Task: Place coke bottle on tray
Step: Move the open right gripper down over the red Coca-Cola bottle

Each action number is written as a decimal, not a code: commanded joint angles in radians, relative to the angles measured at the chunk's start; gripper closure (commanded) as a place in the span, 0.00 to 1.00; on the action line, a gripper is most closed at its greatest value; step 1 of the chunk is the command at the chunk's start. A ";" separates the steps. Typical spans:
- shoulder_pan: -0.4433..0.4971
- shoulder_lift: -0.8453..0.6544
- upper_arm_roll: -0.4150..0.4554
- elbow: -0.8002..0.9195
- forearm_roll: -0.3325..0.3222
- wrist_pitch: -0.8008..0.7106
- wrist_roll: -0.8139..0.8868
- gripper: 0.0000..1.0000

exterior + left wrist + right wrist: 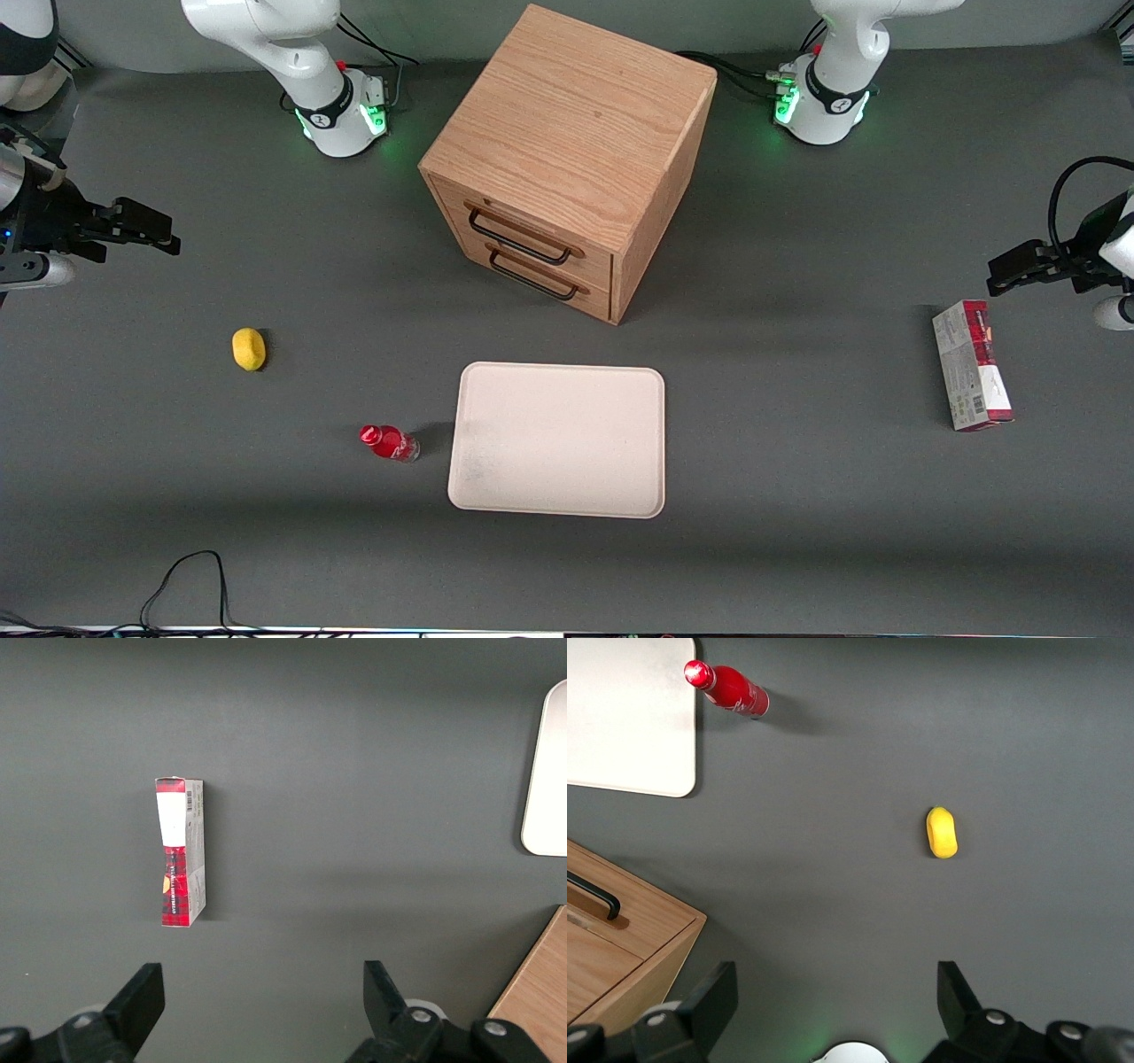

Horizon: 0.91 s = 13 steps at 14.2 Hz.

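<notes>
The coke bottle (pixel 388 442), small and red with a red cap, stands on the grey table just beside the tray (pixel 557 439), toward the working arm's end. The tray is a flat cream-pink rectangle with nothing on it, in front of the wooden cabinet. The bottle (pixel 729 688) and a corner of the tray (pixel 629 718) also show in the right wrist view. My right gripper (pixel 151 230) hangs open and empty high above the table at the working arm's end, well away from the bottle; its fingers (pixel 709 1001) are spread wide.
A wooden drawer cabinet (pixel 567 159) with two black-handled drawers stands farther from the camera than the tray. A yellow lemon (pixel 249 348) lies between my gripper and the bottle. A red-and-white carton box (pixel 971 377) lies toward the parked arm's end. Cables (pixel 190 585) trail at the near edge.
</notes>
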 commanded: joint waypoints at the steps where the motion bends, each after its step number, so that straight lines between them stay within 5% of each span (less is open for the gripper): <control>1: 0.007 0.012 -0.008 0.031 0.020 -0.023 0.016 0.00; 5: 0.054 0.075 0.007 0.143 0.072 -0.050 0.117 0.00; 10: 0.243 0.397 0.012 0.534 0.046 -0.157 0.369 0.00; 13: 0.247 0.410 0.010 0.539 0.038 -0.159 0.362 0.00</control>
